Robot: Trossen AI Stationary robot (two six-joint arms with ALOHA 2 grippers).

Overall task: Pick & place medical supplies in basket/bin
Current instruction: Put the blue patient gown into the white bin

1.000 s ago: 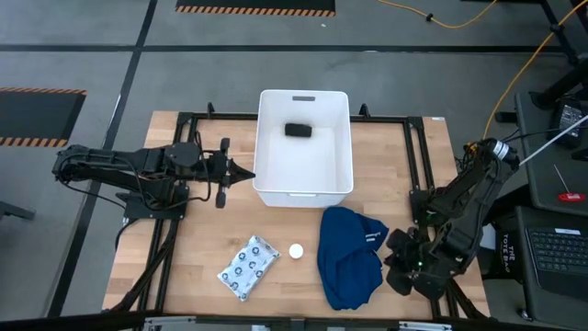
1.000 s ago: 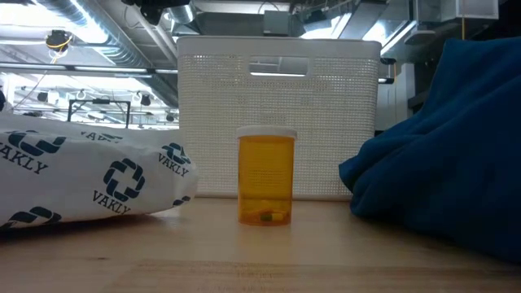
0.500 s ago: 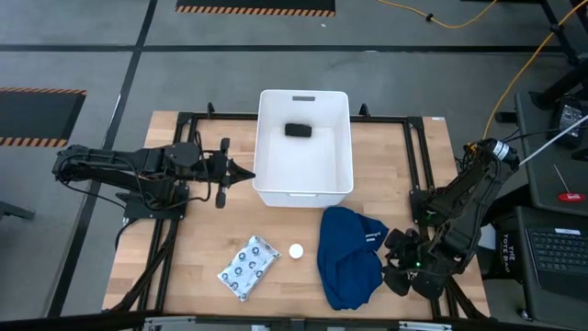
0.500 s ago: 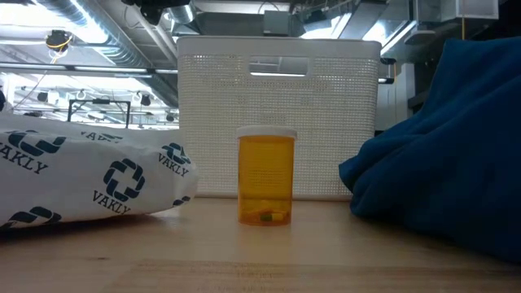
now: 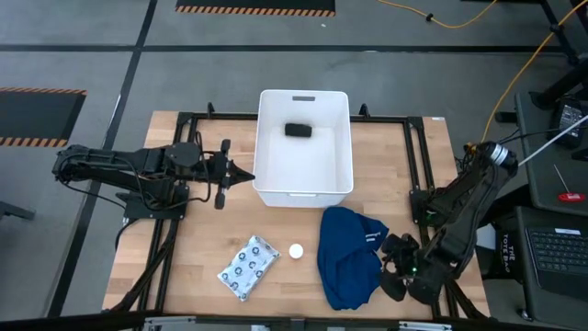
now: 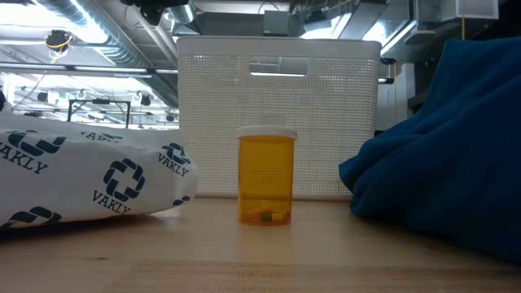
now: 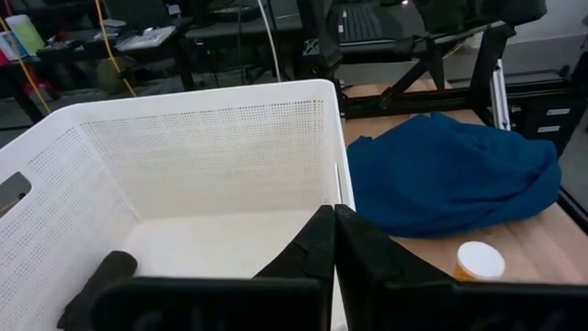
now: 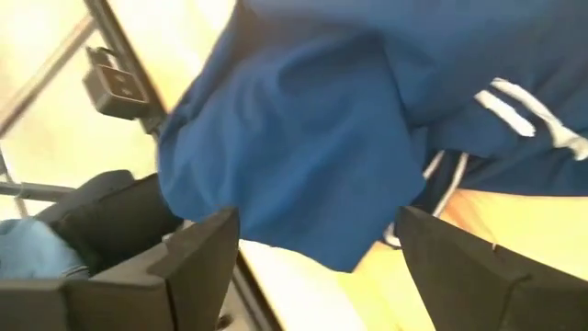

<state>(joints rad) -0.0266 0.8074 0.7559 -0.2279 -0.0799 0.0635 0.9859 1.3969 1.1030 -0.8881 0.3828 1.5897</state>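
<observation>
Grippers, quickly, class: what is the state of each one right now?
Left gripper: shut, empty, beside the white tub.
Right gripper: open, fingers above the blue garment's edge, not closed on it.

White tub (image 5: 304, 188): rectangular, tall-walled, upright, slot handle in its far rim.
Black block (image 5: 298, 131): small oblong, flat inside the tub, toward the handle end.
Blue garment (image 5: 349, 257): crumpled, just before the tub's near right corner.
Amber bottle (image 5: 296, 250): white-capped, upright, before the tub's near wall.
Ring-printed packet (image 5: 248, 267): white, flat, askew, left of the bottle.
</observation>
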